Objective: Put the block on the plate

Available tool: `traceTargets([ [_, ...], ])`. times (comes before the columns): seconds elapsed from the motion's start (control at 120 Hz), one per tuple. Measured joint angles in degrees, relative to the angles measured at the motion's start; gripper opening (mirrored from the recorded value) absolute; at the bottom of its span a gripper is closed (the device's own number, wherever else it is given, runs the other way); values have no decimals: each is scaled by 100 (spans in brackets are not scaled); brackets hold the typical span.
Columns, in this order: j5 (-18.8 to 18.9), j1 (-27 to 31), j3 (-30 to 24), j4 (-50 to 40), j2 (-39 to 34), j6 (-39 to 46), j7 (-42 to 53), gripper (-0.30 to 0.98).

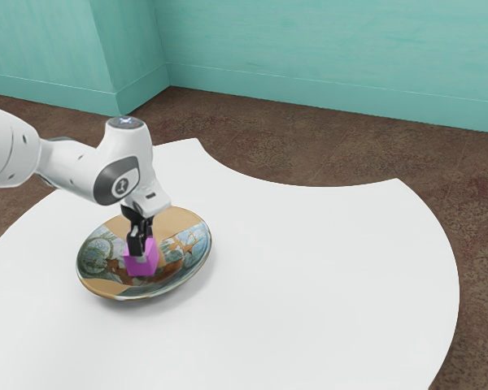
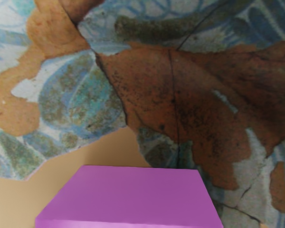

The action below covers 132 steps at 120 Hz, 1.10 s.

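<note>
The block point(image 2: 128, 197) is clamped in the gripper point(image 1: 143, 254), with the plate point(image 1: 177, 218) just beneath, so I'd call this the set-down: settle it gently, then let go.

The exterior view's left edge cuts off my arm point(image 1: 69, 168); its near edge crops the table point(image 1: 309, 284). My gripper point(image 1: 141, 250) partly hides the block point(image 1: 149, 266), cropped in the wrist view.

White table point(image 1: 309, 284), patterned plate point(image 1: 191, 246) on it
</note>
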Motion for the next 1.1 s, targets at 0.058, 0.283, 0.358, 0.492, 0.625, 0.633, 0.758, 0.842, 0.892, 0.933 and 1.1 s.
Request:
traceTargets([
  [0.058, -7, -17, 0, -2, -85, -6, -2, 60],
  [0.283, -165, -132, -15, 507, -503, -602, -369, 66],
  [0.358, -231, -268, -50, 1079, -514, -1091, -771, 66],
  [0.492, -394, -327, -67, 1970, -518, -1991, -1539, 67],
  [0.625, -462, -336, -42, 2492, -565, -2737, -2222, 68],
  [0.633, -462, -336, -41, 2506, -579, -2773, -2261, 68],
  [0.758, -424, -397, -37, 2582, -870, -3170, -2778, 68],
  [0.842, -409, -421, -37, 2592, -969, -3338, -3064, 68],
  [0.892, -403, -423, -31, 2600, -1007, -3412, -3217, 68],
  [0.933, -401, -414, -33, 2618, -1028, -3462, -3336, 69],
  [1.1, -398, -411, -43, 2633, -1045, -3584, -3736, 69],
])
